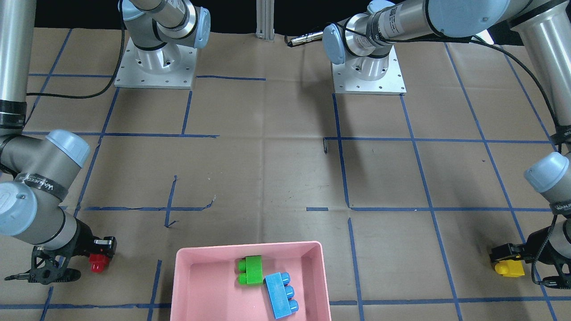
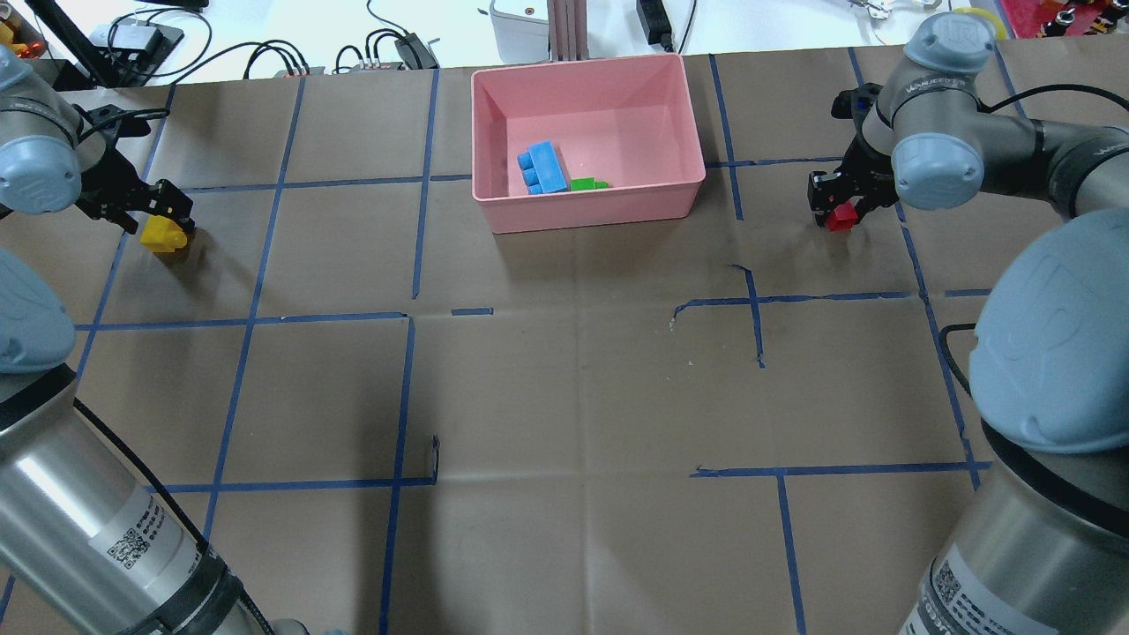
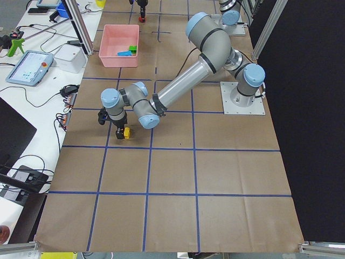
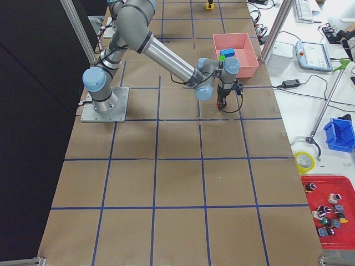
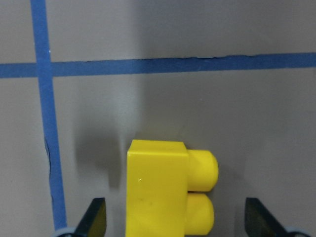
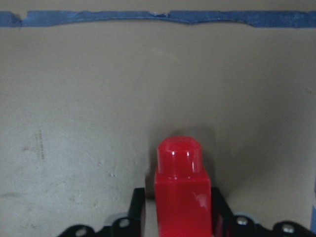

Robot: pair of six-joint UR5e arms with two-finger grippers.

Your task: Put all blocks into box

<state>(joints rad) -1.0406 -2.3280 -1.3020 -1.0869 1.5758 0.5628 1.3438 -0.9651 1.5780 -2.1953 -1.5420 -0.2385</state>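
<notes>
The wrist cameras alone show the grips: the left gripper stands spread around the yellow two-stud plastic brick, untouching, while the right gripper closes in on the small red one-stud plastic brick. Both arms reach low, well apart from the shallow pink plastic tray on either side of it. The green two-stud brick and the longer blue three-stud brick lie side by side inside it.

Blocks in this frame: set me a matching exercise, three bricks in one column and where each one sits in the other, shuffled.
Things:
1. blue three-stud brick
2. yellow brick
3. red brick

Places:
A. between the closing fingers of the right end effector
B. lying inside the pink tray
C. framed by the open left end effector, with a gap on each side

Pairs: 1-B, 2-C, 3-A.
</notes>
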